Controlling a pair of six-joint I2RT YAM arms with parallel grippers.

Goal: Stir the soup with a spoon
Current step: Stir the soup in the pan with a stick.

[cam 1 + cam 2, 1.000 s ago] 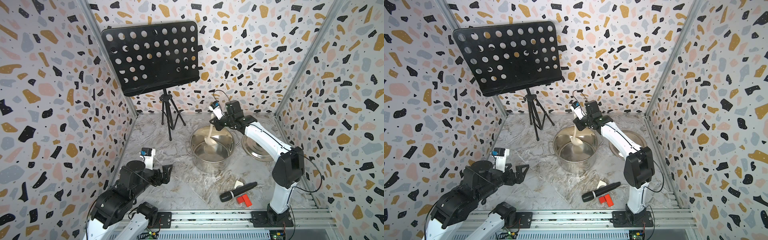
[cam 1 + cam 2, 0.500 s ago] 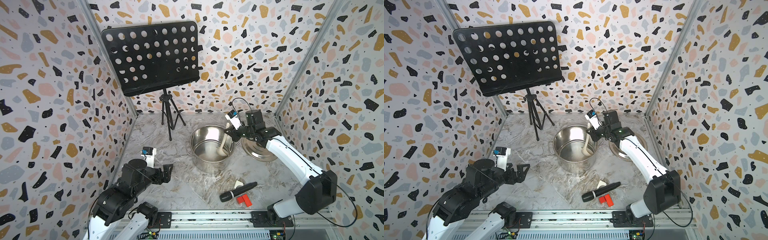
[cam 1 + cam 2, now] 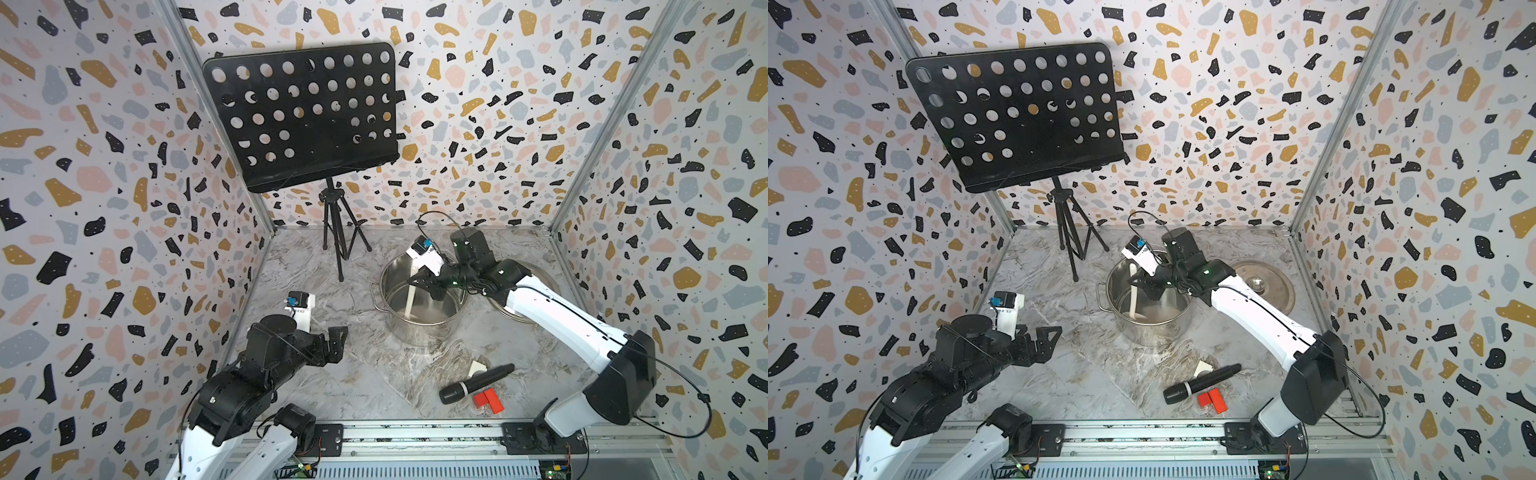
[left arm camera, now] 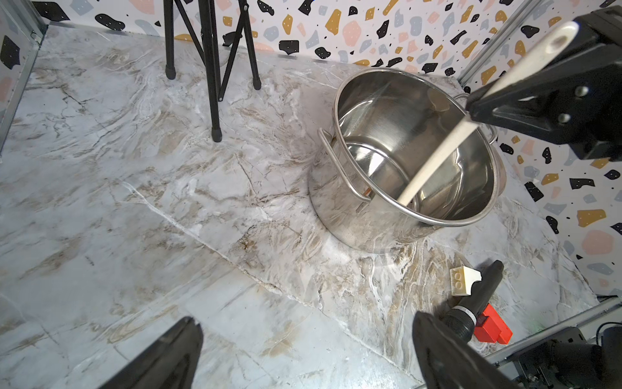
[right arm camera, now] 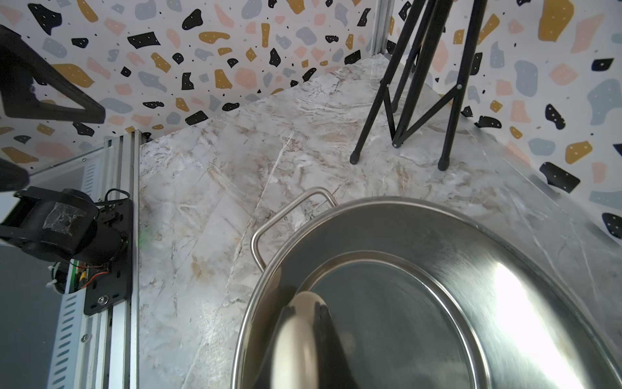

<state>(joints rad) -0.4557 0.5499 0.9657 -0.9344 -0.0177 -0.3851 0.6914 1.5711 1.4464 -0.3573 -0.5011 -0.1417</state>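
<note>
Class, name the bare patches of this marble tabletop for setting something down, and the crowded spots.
Bare: between black tripod legs, steel pot and open left gripper, down to front rail. Crowded: around black microphone, red block, cream block; round steel lid beside pot.

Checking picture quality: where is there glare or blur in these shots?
Right wrist view: white glare blows out part of the pot, and the spoon at the lens is blurred. Left wrist view: sharp, mild reflections in the pot. Both top views: evenly lit.

No legible text or labels
</note>
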